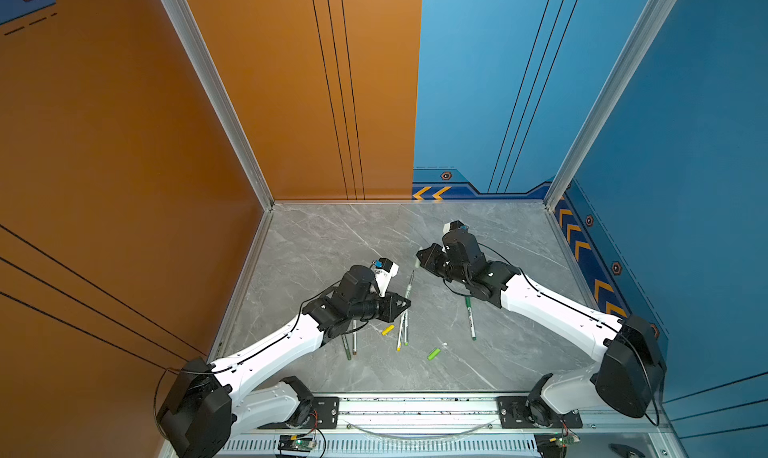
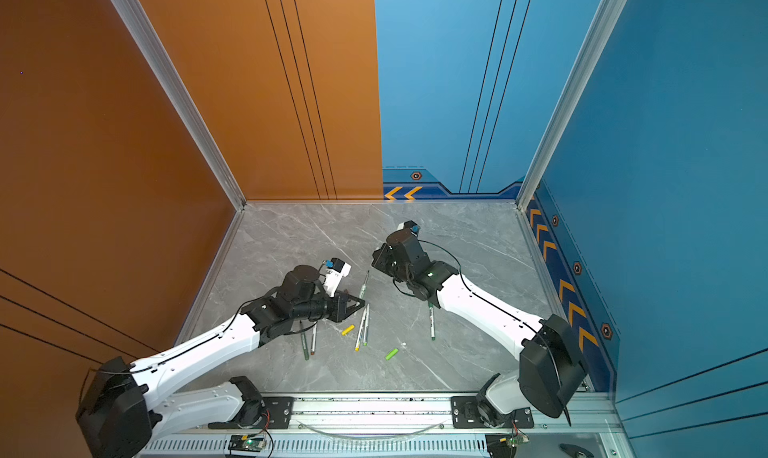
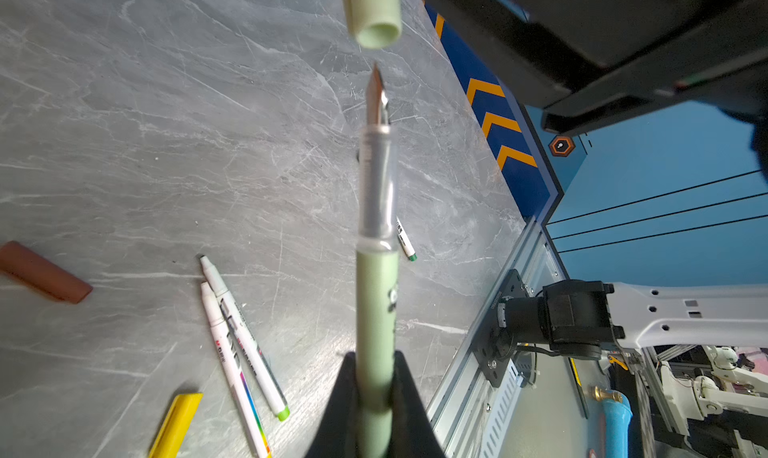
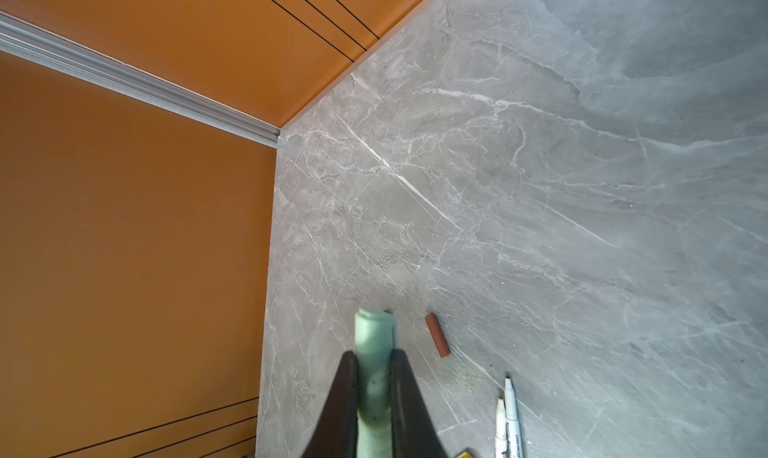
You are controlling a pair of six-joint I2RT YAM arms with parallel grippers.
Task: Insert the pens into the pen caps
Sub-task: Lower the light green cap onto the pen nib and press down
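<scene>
As L claw (image 3: 374, 358) pinches sage pen (image 3: 376, 293) by rear barrel, nib leads along its long axis | nib just short of sage cap (image 3: 374, 15) mouth, approx in line, above desk (image 3: 124, 144) | R claw (image 4: 374, 358) pinched on cap, mouth facing nib

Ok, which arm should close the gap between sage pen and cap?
Left, probably: its wrist view shows the sage pen, nib facing the mouth of the pale green cap, nearly aligned; the right wrist view hides that mouth.
</scene>
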